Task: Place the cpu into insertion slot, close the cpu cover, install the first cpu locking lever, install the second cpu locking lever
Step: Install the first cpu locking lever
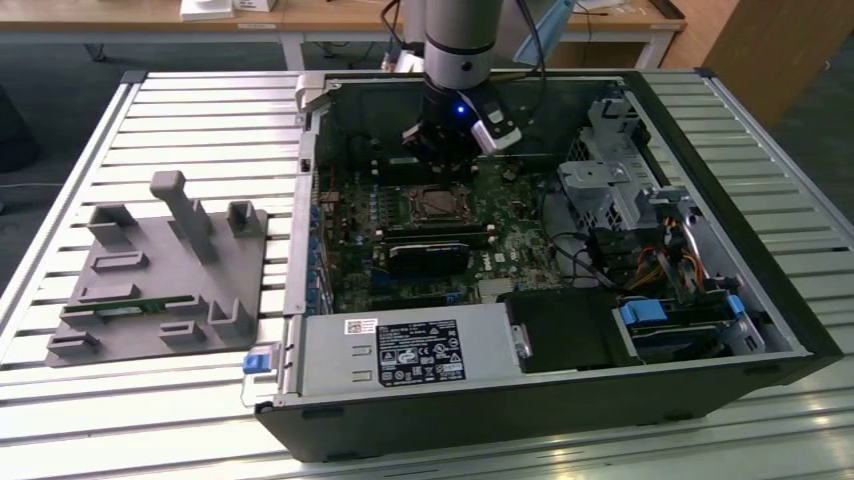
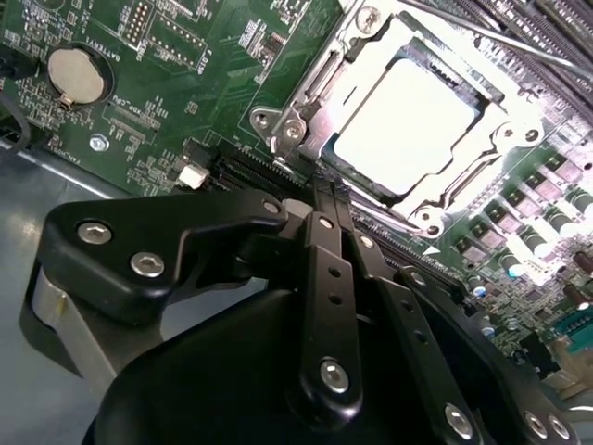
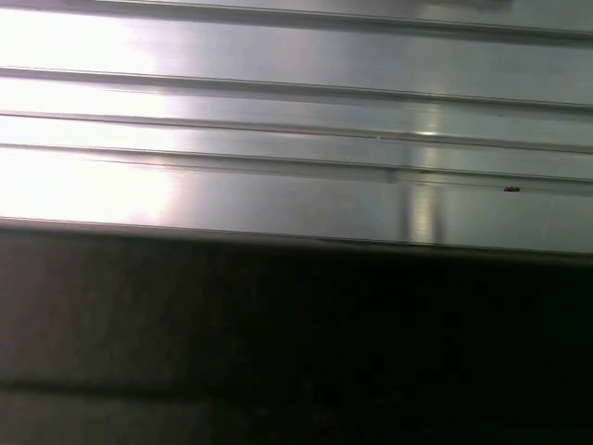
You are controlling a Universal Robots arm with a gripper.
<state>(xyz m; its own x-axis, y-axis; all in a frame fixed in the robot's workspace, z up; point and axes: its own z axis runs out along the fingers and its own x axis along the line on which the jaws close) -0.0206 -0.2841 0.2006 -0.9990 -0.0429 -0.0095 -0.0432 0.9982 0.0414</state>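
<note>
**A:** What could go wrong from here?

**B:** In the second wrist view the cpu (image 2: 408, 125) is seen lying flat inside the insertion slot (image 2: 306, 88), with the cpu cover (image 2: 482, 93) folded down around it as a silvery frame. A thin metal rod, judged to be a locking lever (image 2: 482, 37), is seen running past the far side of the socket. If it were pushed at a slant, it could be bent or could slip off its catch. The green circuit board (image 2: 185, 83) beside the socket could also be scraped by the fingertips, which sit just at the socket's near edge.

**A:** And how is the arm posed?

**B:** In the exterior view the arm is seen reaching straight down into the open computer case (image 1: 747, 330), and the gripper (image 1: 441, 150) is held just above the socket (image 1: 437, 203) on the board. In the second wrist view the gripper (image 2: 332, 190) is pointed at the socket's near rim. Its jaws are pressed together, and nothing is seen pinched between them. A grey fixture (image 1: 154, 270) is seen on the slatted table (image 1: 160, 400), just to the left of the case.
</note>
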